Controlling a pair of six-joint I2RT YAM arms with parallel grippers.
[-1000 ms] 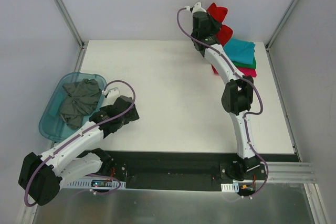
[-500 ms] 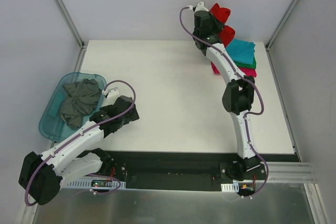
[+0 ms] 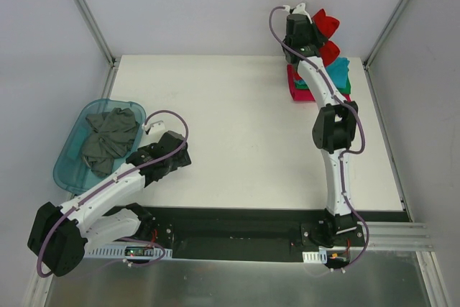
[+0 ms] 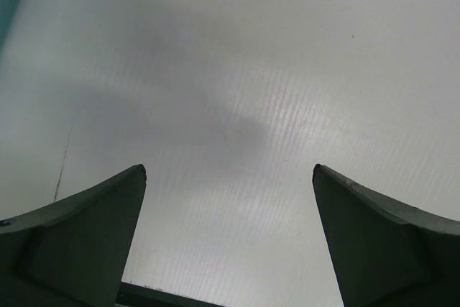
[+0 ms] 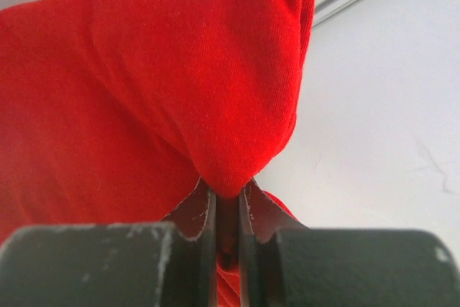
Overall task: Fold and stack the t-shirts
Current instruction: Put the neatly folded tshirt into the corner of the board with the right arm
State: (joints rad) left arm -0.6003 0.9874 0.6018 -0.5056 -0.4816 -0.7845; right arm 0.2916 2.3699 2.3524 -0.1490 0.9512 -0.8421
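My right gripper (image 3: pixel 310 28) is shut on the bright red t-shirt (image 3: pixel 327 30) and holds it bunched in the air above the table's back right corner. In the right wrist view the red t-shirt (image 5: pixel 158 84) is pinched between the gripper (image 5: pixel 226 199) fingers. Below it lies a stack of folded shirts: teal (image 3: pixel 338 71) on top, green (image 3: pixel 305 85) and magenta-pink (image 3: pixel 293 83) edges under it. A dark grey t-shirt (image 3: pixel 108 138) lies crumpled in the blue tub (image 3: pixel 68 150). My left gripper (image 3: pixel 172 154) is open and empty, low over bare table (image 4: pixel 230 106) beside the tub.
Metal frame posts stand at the back left (image 3: pixel 86 12) and back right (image 3: pixel 399 12). The table's white top (image 3: pixel 237 127) spreads between the arms. A black strip (image 3: pixel 251 224) runs along the near edge.
My right gripper has carried the red t-shirt to the right, from left of the stack to above it. The left arm has barely moved.
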